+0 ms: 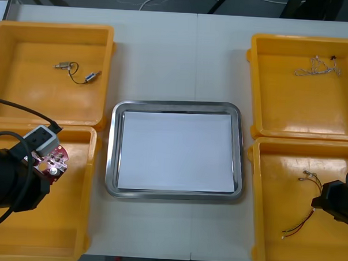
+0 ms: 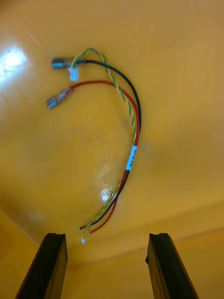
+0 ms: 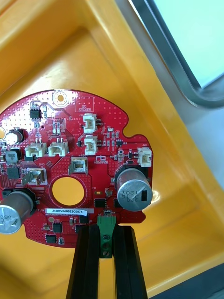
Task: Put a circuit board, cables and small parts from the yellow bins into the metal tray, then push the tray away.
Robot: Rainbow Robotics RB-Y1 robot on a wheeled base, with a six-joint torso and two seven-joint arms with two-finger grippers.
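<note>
In the near left yellow bin (image 1: 71,230), clamped tight with the left tool (image 3: 106,231) on the edge connector of the round red circuit board (image 3: 70,163), metal tray (image 1: 110,162) just alongside. Over the near right yellow bin (image 1: 273,239), hovering with the right tool (image 2: 106,238) spread apart, short of the red and yellow cable (image 2: 132,156).

Glossy plastic bin (image 2: 177,70) (shiny metal tray (image 1: 113,157))

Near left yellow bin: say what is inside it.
A round red circuit board, gripped at its green connector by the left gripper. The left arm hides part of the bin floor. The right gripper hovers open over the near right bin.
</note>
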